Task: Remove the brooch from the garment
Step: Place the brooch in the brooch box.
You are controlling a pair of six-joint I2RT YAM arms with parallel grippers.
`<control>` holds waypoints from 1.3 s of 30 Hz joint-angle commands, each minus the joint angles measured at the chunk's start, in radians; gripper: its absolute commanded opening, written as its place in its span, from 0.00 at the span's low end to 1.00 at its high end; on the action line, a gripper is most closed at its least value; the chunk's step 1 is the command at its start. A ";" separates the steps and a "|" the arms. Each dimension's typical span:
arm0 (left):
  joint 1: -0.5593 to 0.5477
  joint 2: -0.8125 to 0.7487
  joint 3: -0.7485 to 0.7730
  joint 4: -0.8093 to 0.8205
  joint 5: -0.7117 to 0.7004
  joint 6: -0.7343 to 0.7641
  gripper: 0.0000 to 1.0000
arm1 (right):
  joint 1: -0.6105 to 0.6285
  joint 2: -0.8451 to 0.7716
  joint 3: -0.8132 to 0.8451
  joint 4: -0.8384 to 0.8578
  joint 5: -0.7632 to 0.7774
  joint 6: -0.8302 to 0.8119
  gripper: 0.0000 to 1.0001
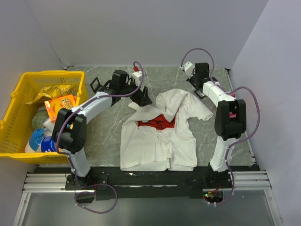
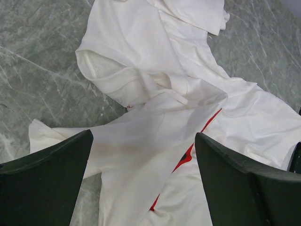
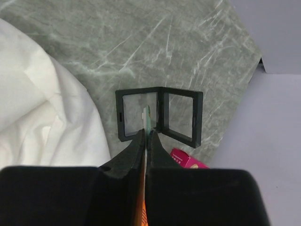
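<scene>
Yellow plastic shows first: at the far left we see a basket packed with groceries. Beside it, the left gripper hangs with its jaws wide apart and nothing between them, over the upper left of the garment. The garment lies crumpled in the middle of the grey marbled table, with only part of its red print showing between folds. On the right, the right gripper is pinched together on a thin brooch, pale green, held above an open black case just beside the white cloth.
</scene>
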 commanded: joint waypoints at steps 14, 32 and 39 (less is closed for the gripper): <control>0.020 -0.048 -0.006 0.039 0.029 -0.043 0.96 | -0.001 0.150 0.108 0.136 0.146 -0.067 0.00; 0.020 -0.032 -0.001 0.033 0.028 -0.040 0.96 | -0.042 0.215 0.124 0.130 0.152 -0.031 0.00; 0.020 -0.021 0.002 0.031 0.031 -0.043 0.96 | -0.045 0.207 0.082 0.122 0.115 -0.027 0.00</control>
